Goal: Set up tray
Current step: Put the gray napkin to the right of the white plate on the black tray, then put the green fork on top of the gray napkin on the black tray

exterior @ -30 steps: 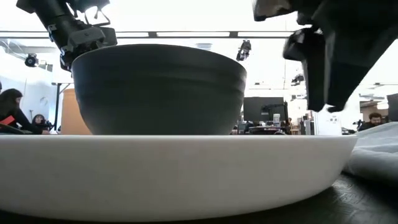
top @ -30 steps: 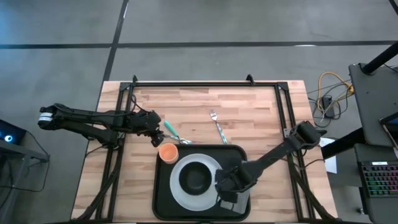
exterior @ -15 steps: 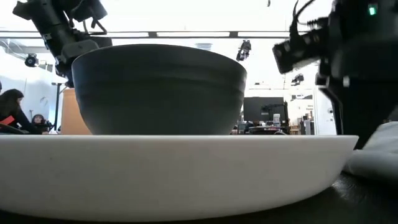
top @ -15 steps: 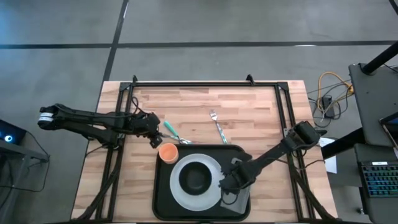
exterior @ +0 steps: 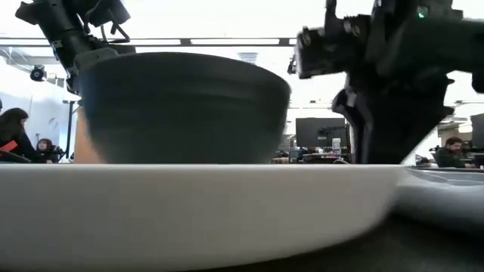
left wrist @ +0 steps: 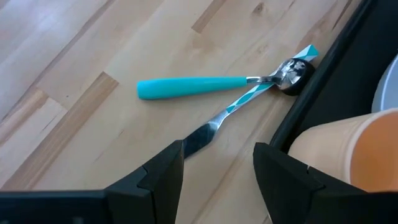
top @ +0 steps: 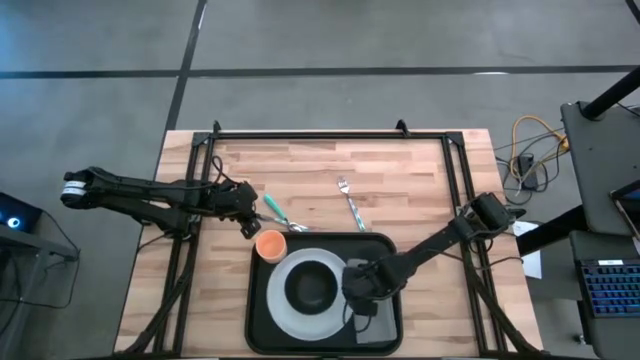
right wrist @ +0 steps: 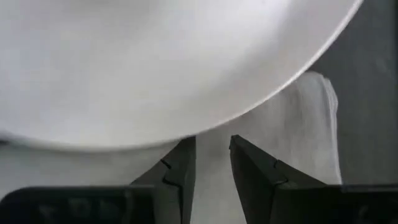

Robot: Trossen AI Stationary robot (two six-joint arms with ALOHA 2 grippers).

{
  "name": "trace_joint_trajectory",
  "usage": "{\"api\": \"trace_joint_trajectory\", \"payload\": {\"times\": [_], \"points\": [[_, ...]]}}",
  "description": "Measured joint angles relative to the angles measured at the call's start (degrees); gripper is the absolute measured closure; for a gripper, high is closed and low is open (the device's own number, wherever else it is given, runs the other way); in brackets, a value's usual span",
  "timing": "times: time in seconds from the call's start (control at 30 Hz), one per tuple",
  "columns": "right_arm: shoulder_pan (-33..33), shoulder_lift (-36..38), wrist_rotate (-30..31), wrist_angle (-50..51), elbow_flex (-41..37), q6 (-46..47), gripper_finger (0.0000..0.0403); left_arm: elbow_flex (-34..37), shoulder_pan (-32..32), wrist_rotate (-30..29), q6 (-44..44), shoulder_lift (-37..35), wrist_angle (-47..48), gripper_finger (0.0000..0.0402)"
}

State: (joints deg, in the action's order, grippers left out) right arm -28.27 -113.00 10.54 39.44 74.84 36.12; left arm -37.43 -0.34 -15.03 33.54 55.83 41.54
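Note:
The black tray (top: 262, 312) lies at the table's near middle. On it stands a white plate (top: 280, 305) with a black bowl (top: 312, 287) in it. A grey napkin (top: 378, 328) lies flat in the tray's right near corner. My right gripper (top: 358, 283) is low at the plate's right rim, its fingers a narrow gap apart (right wrist: 211, 155). An orange cup (top: 270, 243) stands in the tray's far left corner. My left gripper (left wrist: 217, 168) hovers open over a teal-handled spoon (left wrist: 193, 87) and a knife (left wrist: 211, 127) crossed on the wood. My right gripper meets the plate's right rim (right wrist: 249, 118) with its fingertips (right wrist: 183, 152), coming low from the table's right over the napkin (right wrist: 298, 143). It pushes the plate and pinches nothing. The plate stays flat on the tray.
A fork (top: 350, 200) lies on the wood beyond the tray. A black frame (top: 330, 133) borders the table's far and side edges. Bare wood lies on the far half of the table.
My right gripper has moved from over the napkin toward the table's left and a little far, up to the plate's right rim. The plate with the bowl has slid slightly left on the tray. The napkin has stayed where it was.

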Motion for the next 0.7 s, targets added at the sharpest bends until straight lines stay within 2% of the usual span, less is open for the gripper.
{"api": "trace_joint_trajectory", "payload": {"times": [0.13,0.27,0.4,0.53,0.7], "points": [[-0.1,0.0,0.0,1.8,0.7,-0.2,0.0311,0.0,0.0,0.0,0.0,0.0,0.0,0.0228],[0.0,0.0,0.3,10.6,1.6,7.6,0.0303,0.0,0.0,0.0,0.0,0.0,0.0,0.0228],[0.6,0.5,3.1,13.0,2.3,14.7,0.0292,0.0,0.0,0.0,0.0,0.0,-0.2,0.0228],[4.3,3.3,4.8,13.1,3.0,18.4,0.0287,0.0,0.0,0.0,0.0,0.0,-0.3,0.0228],[13.1,7.6,6.2,14.2,2.9,18.6,0.0287,0.0,0.0,0.0,-0.7,0.0,-0.9,0.0228]]}}
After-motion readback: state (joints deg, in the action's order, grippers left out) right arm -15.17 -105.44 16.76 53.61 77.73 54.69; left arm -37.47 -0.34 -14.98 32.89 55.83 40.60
